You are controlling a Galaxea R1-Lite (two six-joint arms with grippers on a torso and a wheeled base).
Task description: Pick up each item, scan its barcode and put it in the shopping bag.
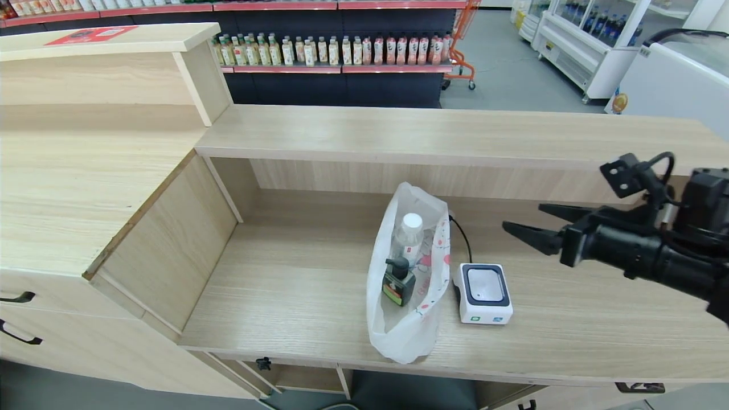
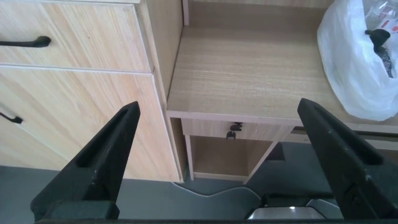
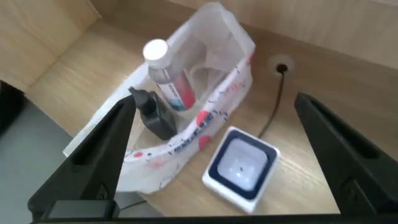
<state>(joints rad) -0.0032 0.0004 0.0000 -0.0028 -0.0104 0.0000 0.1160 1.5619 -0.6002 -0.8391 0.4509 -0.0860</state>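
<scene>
Centrally, on the recessed tabletop (image 1: 285, 296), a white plastic bag (image 1: 407, 336) stands open with two items inside. A clear bottle (image 1: 408, 233) with a white cap sits at the far end of the bag. A dark pump bottle (image 1: 398, 282) stands just beside it on the near side. Both are upright or nearly so.

A white scanner (image 1: 484, 291), its dark-framed window facing up, rests on the tabletop just beside the bag on the robot's right; whether the two touch cannot be told. A black cable (image 1: 462, 236) runs from behind the bag and scanner toward the back wall.

The right claw (image 1: 523, 217) hovers above the tabletop to the right of the scanner, pointing toward the bag, with fingers apart and nothing between them. In the right wrist view the right claw (image 3: 214, 101) frames the bag (image 3: 230, 37), the bottle (image 3: 168, 74), the pump bottle (image 3: 152, 115), the scanner (image 3: 241, 165) and the cable (image 3: 273, 106), all below and clear of its spread fingers.

The left claw (image 2: 219, 107) is likewise spread wide and empty. It faces the front edge of the tabletop (image 2: 249, 68) and the wooden drawers (image 2: 68, 37), well apart from the bag (image 2: 354, 68).

Behind the raised ledge (image 1: 444, 134), a shelf (image 1: 336, 50) carries a row of drink bottles
</scene>
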